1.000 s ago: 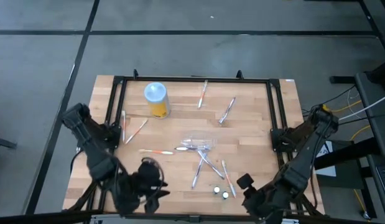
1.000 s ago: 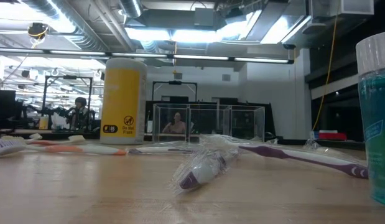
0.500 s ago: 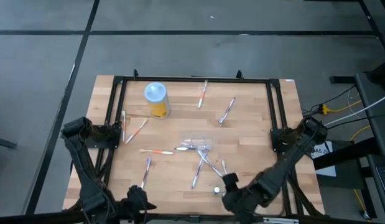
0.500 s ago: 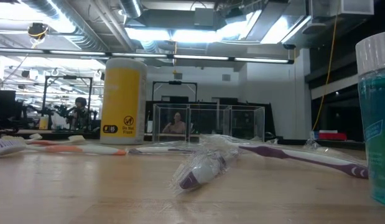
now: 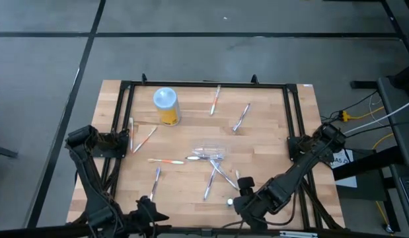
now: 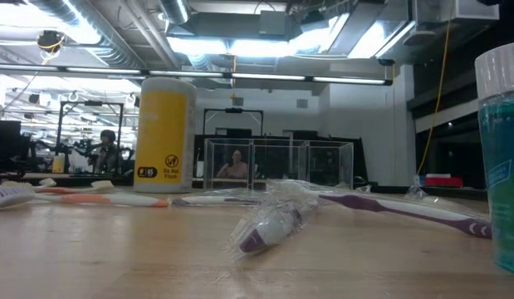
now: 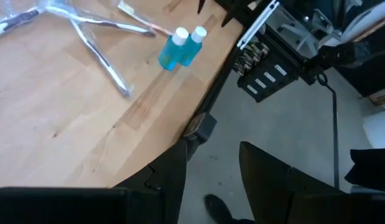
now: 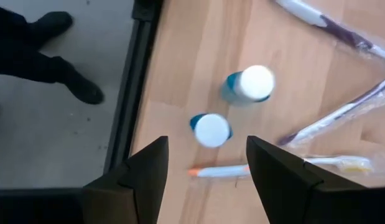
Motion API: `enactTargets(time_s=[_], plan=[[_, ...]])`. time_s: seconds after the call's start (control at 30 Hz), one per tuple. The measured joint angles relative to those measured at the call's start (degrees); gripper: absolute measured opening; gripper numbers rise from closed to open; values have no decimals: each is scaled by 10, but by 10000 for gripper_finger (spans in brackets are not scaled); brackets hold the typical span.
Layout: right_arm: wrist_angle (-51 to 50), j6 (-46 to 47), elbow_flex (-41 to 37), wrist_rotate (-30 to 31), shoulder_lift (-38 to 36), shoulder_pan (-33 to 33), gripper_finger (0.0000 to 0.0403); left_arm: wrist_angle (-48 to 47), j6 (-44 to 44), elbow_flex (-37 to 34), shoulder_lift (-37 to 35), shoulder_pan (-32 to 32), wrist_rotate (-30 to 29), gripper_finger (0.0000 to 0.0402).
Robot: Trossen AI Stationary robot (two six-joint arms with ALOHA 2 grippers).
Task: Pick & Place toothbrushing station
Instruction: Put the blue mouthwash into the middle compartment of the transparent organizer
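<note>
Several slim toothbrushes lie flat and scattered on the wooden table (image 5: pixel 270 132), among them an orange one (image 5: pixel 166 161) and a purple one (image 5: pixel 241 116). One in clear wrap (image 6: pixel 269 224) lies mid-table. Two small blue bottles with white caps (image 8: pixel 211 129) (image 8: pixel 249 84) stand upright near the near edge. My right gripper (image 5: pixel 242 192) hangs open above them, pointing steeply down; an orange toothbrush (image 8: pixel 242 169) shows between its fingers, farther down. My left gripper (image 7: pixel 211 180) is open past the near edge, over the floor.
A yellow canister with a pale lid (image 5: pixel 164 98) stands at the far left. Black frame rails (image 5: pixel 125 119) run along the table's sides and far edge. A person's shoes (image 8: pixel 61 25) stand on the floor just off the near edge.
My left gripper has drawn back from over the table's near left part to beyond the near edge, uncovering a purple toothbrush. My right gripper has gone down and toward the table's left, coming over the small blue bottles and hiding one from above.
</note>
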Motion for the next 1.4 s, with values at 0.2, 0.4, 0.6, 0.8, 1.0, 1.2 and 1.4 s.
enactTargets(time_s=[0.2,0.4,0.6,0.8,1.0,1.2,1.4], plan=[[0,8,0,-13,20,-8,217,0,3,0,0,1,0,143],[7,12,0,-16,26,-6,217,0,1,0,0,-1,1,143],[24,17,0,-17,39,-4,216,-1,5,0,0,1,2,143],[34,17,0,-17,48,0,216,-1,5,0,0,1,5,143],[29,16,0,-10,50,0,213,-1,5,0,0,1,6,143],[26,16,0,2,50,0,193,-1,9,0,0,1,7,143],[24,16,0,7,56,-1,168,-1,9,0,0,1,7,143]])
